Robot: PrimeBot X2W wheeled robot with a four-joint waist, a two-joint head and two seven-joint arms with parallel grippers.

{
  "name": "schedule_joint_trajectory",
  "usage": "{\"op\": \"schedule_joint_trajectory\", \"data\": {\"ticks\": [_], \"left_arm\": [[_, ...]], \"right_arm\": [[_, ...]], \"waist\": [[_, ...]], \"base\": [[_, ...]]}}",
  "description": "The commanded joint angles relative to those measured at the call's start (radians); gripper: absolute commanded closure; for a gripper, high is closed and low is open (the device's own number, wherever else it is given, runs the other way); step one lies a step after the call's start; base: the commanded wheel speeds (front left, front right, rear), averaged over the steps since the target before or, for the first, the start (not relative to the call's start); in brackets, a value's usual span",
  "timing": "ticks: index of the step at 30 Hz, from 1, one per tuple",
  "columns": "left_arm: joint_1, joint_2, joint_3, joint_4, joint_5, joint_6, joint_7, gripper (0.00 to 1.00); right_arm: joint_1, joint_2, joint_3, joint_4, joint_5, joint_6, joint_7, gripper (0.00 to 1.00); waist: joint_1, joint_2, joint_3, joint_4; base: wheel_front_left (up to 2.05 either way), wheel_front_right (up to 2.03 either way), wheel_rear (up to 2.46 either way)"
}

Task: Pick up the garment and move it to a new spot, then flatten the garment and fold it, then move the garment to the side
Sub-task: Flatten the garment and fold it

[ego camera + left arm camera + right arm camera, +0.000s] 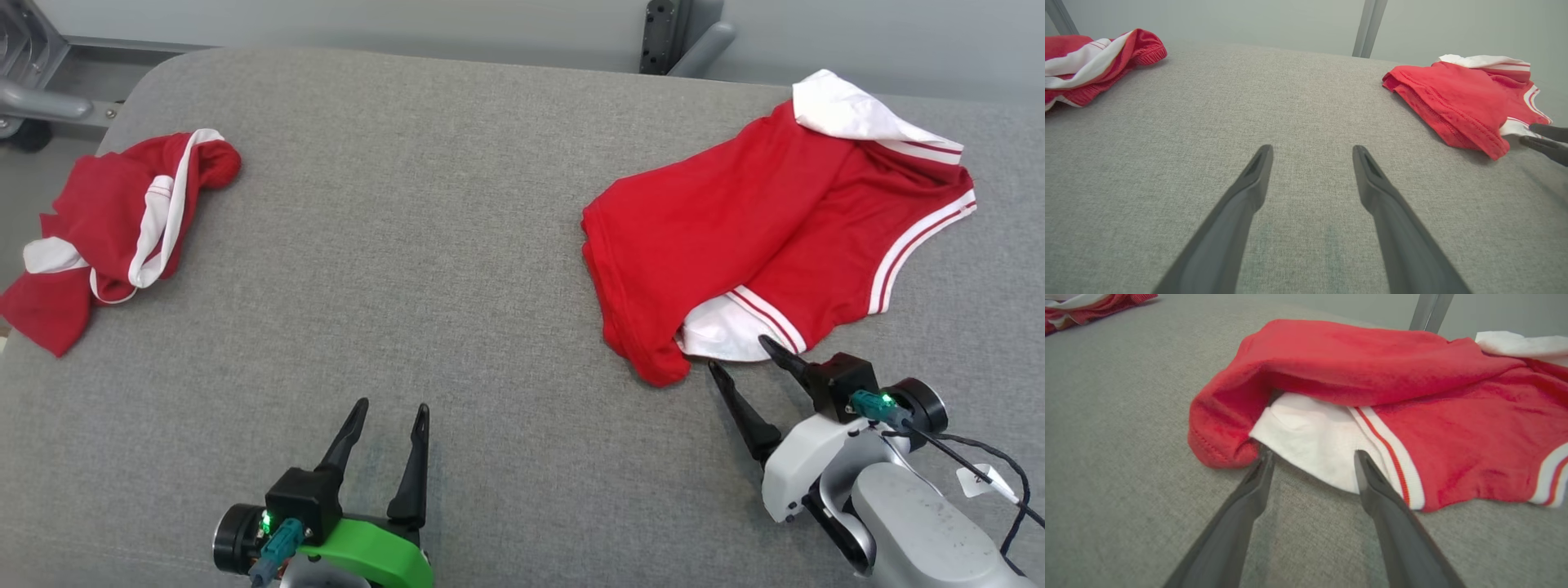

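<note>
A red garment (pixel 759 220) with white, red-striped trim lies folded on the right of the grey table (pixel 457 245); it also shows in the left wrist view (pixel 1457 96) and the right wrist view (pixel 1363 363). My right gripper (pixel 739 353) is open at its near edge. In the right wrist view, the right gripper (pixel 1313 454) straddles the white sleeve panel (pixel 1310 437) without clamping it. My left gripper (pixel 392 404) is open over bare cloth at the lower middle, far from either garment, and shows wide apart in its own view (pixel 1312 149).
A second red and white garment (pixel 114 229) lies crumpled at the table's left edge, also seen in the left wrist view (pixel 1090 61). A grey metal frame (pixel 678 33) stands behind the table's far edge. The right gripper's fingers (pixel 1545 141) enter the left wrist view at the right.
</note>
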State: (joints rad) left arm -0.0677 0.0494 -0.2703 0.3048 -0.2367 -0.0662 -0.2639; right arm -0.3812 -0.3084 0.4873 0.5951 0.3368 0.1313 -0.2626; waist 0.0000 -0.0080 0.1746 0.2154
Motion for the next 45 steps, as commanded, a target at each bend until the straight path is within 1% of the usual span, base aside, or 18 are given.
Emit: {"op": "schedule_joint_trajectory", "data": {"ticks": [1, 6, 10, 11, 12, 13, 16, 20, 24, 29, 31, 34, 35, 36, 40, 45], "left_arm": [[0.003, 0.002, -0.004, -0.002, 0.0, 0.0, -0.001, 0.0], [-0.016, 0.002, -0.015, -0.011, -0.015, 0.007, -0.001, 0.0], [-0.023, 0.002, -0.019, -0.015, -0.02, 0.01, -0.001, 0.0], [-0.022, 0.002, -0.018, -0.015, -0.021, 0.013, -0.001, 0.0], [-0.021, 0.002, -0.017, -0.017, -0.021, 0.014, -0.001, 0.0], [-0.019, 0.002, -0.016, -0.018, -0.022, 0.015, -0.001, 0.0], [-0.005, 0.002, -0.007, -0.017, -0.021, 0.018, -0.001, 0.0], [0.024, 0.002, 0.006, -0.007, -0.01, 0.013, -0.001, 0.0], [0.047, 0.002, 0.016, 0.004, 0.004, 0.004, -0.001, 0.0], [0.056, 0.003, 0.017, 0.007, 0.01, -0.003, -0.001, 0.0], [0.067, 0.002, 0.02, 0.007, 0.01, -0.003, -0.001, 0.0], [0.075, 0.003, 0.015, 0.014, 0.018, -0.01, -0.001, 0.0], [0.079, 0.003, 0.014, 0.015, 0.021, -0.011, -0.001, 0.0], [0.082, 0.002, 0.013, 0.017, 0.023, -0.011, -0.001, 0.0], [0.084, 0.002, 0.018, 0.021, 0.031, -0.017, -0.001, 0.0], [0.093, 0.002, 0.03, 0.021, 0.036, -0.021, -0.001, 0.0]], "right_arm": [[-0.007, -0.009, 0.005, 0.007, -0.002, -0.001, -0.003, 0.0], [-0.053, -0.023, 0.04, 0.063, -0.053, -0.001, -0.003, 0.0], [-0.082, -0.017, 0.031, 0.106, -0.099, -0.001, -0.003, 0.0], [-0.084, -0.012, 0.027, 0.114, -0.106, -0.001, -0.003, 0.15], [-0.085, -0.009, 0.023, 0.117, -0.112, -0.001, -0.003, 0.64], [-0.084, -0.007, 0.018, 0.115, -0.116, -0.001, -0.003, 1.0], [-0.063, -0.009, -0.008, 0.069, -0.115, -0.001, -0.003, 1.0], [-0.005, -0.011, -0.068, -0.028, -0.104, -0.001, -0.003, 1.0], [0.085, -0.026, -0.091, -0.149, -0.084, -0.001, -0.003, 1.0], [0.248, -0.066, -0.178, -0.281, -0.064, -0.001, -0.003, 1.0], [0.306, -0.081, -0.198, -0.302, -0.065, -0.001, -0.003, 1.0], [0.372, -0.087, -0.206, -0.279, -0.053, -0.001, -0.003, 1.0], [0.389, -0.083, -0.209, -0.26, -0.048, -0.001, -0.003, 0.58], [0.396, -0.074, -0.21, -0.25, -0.041, -0.001, -0.003, 0.0], [0.411, -0.052, -0.252, -0.251, -0.024, -0.001, -0.003, 0.0], [0.421, -0.029, -0.325, -0.342, -0.011, -0.001, -0.003, 0.0]], "waist": [[0.0, 0.008, 0.012, 0.012], [0.0, 0.008, 0.032, 0.041], [0.0, 0.008, 0.045, 0.059], [0.0, 0.008, 0.046, 0.062], [0.0, 0.008, 0.048, 0.063], [0.0, 0.008, 0.048, 0.063], [0.0, 0.008, 0.038, 0.047], [0.0, 0.008, -0.01, 0.002], [0.0, 0.008, -0.069, -0.063], [0.0, 0.008, -0.125, -0.115], [0.0, 0.008, -0.135, -0.135], [0.0, 0.008, -0.145, -0.157], [0.0, 0.008, -0.146, -0.161], [0.0, 0.008, -0.148, -0.163], [0.0, 0.008, -0.153, -0.166], [0.0, 0.008, -0.159, -0.17]], "base": [[0.0, 0.0, 0.0], [0.0, 0.0, 0.0], [0.0, 0.0, 0.0], [0.0, 0.0, 0.0], [0.0, 0.0, 0.0], [0.0, 0.0, 0.0], [0.0, 0.0, 0.0], [0.0, 0.0, 0.0], [0.0, 0.0, 0.0], [0.0, 0.0, 0.0], [0.0, 0.0, 0.0], [0.0, 0.0, 0.0], [0.0, 0.0, 0.0], [0.0, 0.0, 0.0], [0.0, 0.0, 0.0], [0.0, 0.0, 0.0]]}}
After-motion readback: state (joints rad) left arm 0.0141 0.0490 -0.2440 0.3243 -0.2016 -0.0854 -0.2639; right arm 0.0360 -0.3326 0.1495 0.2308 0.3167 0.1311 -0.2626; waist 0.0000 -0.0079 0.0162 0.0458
